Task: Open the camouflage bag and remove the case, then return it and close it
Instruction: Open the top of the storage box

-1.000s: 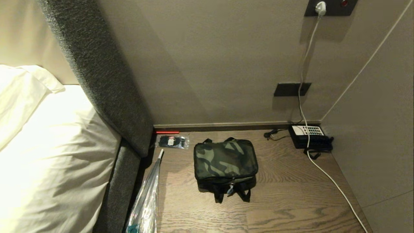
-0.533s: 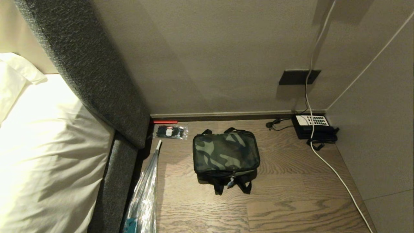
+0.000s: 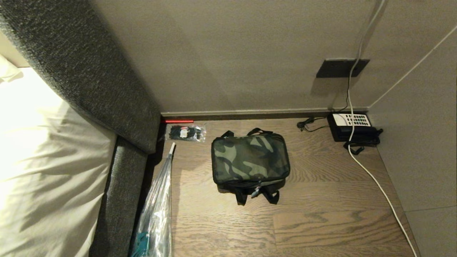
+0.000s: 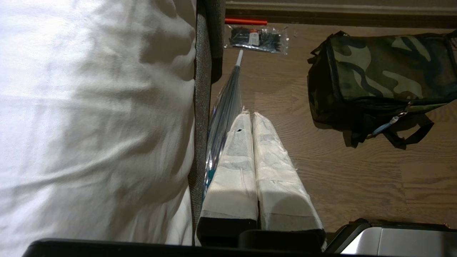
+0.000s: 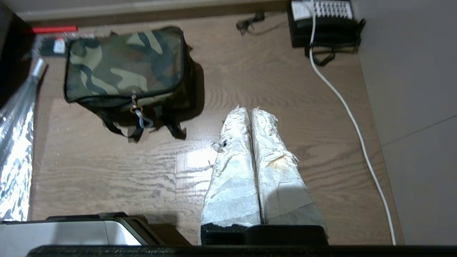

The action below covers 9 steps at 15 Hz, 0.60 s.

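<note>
The camouflage bag sits zipped shut on the wooden floor near the wall, its grey zipper pull and black straps toward me. It also shows in both wrist views. The case is hidden. Neither arm appears in the head view. My left gripper hangs shut above the floor beside the bed, well short of the bag. My right gripper is shut too, over bare floor to the bag's right and nearer to me.
A bed with white sheets and a grey padded frame fills the left. A wrapped umbrella leans along it. A small packet, a desk telephone and a white cable lie near the walls.
The head view has tilted downward, so the whole scene has slid up and the wall socket has left the picture. The bag has not moved on the floor.
</note>
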Motion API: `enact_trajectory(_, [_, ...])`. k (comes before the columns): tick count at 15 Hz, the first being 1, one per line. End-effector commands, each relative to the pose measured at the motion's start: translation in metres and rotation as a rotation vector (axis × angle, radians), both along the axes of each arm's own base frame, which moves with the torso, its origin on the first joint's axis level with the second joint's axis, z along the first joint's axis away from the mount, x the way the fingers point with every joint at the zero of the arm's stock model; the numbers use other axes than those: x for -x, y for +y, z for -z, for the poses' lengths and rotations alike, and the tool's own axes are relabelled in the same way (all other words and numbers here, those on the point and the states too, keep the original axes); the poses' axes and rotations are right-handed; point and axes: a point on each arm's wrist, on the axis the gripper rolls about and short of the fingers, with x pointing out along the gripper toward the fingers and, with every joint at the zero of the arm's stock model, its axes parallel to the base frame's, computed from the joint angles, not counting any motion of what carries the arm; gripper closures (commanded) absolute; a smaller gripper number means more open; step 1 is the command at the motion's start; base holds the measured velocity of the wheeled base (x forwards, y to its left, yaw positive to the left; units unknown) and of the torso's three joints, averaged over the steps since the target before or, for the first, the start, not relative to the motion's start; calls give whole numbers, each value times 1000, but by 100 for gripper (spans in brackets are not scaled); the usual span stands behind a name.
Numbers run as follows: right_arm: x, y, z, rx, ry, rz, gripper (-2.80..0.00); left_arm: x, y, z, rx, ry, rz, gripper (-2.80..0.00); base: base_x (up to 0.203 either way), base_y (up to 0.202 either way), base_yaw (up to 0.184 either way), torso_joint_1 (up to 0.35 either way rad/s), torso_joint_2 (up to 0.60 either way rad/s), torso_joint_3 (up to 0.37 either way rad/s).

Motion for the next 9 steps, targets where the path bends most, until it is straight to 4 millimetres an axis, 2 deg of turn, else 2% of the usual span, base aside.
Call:
enact_trajectory(1, [-1,0,4,0,13,1,0,0,0,0,0,-1,-1,0,0,0,0,4,0,-195])
enact_trajectory(9, [-1,0,4,-2,13,2,0,0,0,0,2,-1,-1,0,0,0,0,2,3,-197])
